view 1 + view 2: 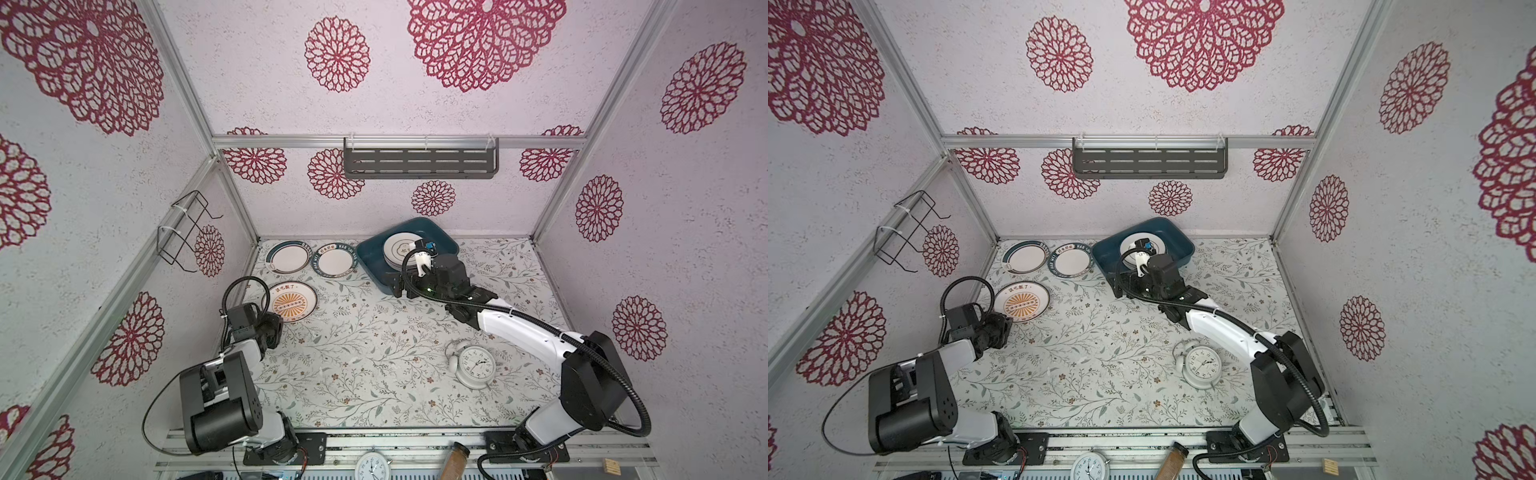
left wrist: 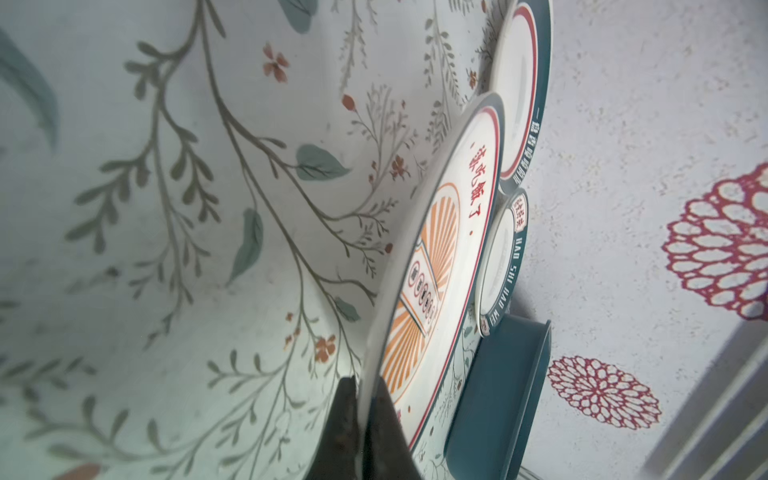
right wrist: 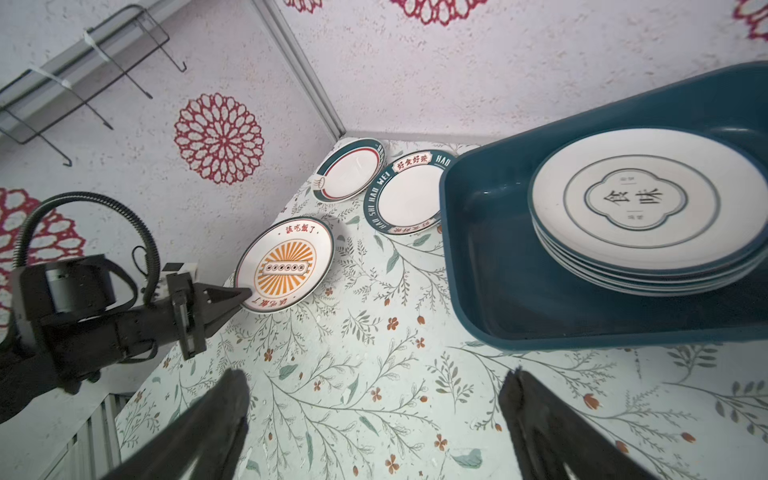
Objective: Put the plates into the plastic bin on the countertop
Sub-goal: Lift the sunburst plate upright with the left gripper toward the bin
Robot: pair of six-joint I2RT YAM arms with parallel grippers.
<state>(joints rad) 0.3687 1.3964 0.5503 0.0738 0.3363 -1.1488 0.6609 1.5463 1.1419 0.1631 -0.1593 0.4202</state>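
A white plate with an orange sunburst centre (image 1: 293,305) (image 3: 286,266) is held tilted up at the left of the countertop (image 1: 374,353). My left gripper (image 1: 273,321) (image 2: 365,399) (image 3: 246,293) is shut on its near rim. Two teal-rimmed plates (image 1: 286,257) (image 1: 334,259) lie side by side by the back wall. The dark teal plastic bin (image 1: 372,259) (image 3: 478,249) stands at the back centre. It holds a stack of several plates (image 1: 397,249) (image 3: 648,199) with a quatrefoil emblem on top. My right gripper (image 1: 399,286) (image 3: 374,395) hangs open over bare countertop at the bin's front-left corner.
A white alarm clock (image 1: 476,365) lies at the front right under the right arm. A wire rack (image 1: 183,232) hangs on the left wall and a grey slotted shelf (image 1: 419,164) on the back wall. A second clock (image 1: 372,467) and a jar (image 1: 455,457) lie on the front rail.
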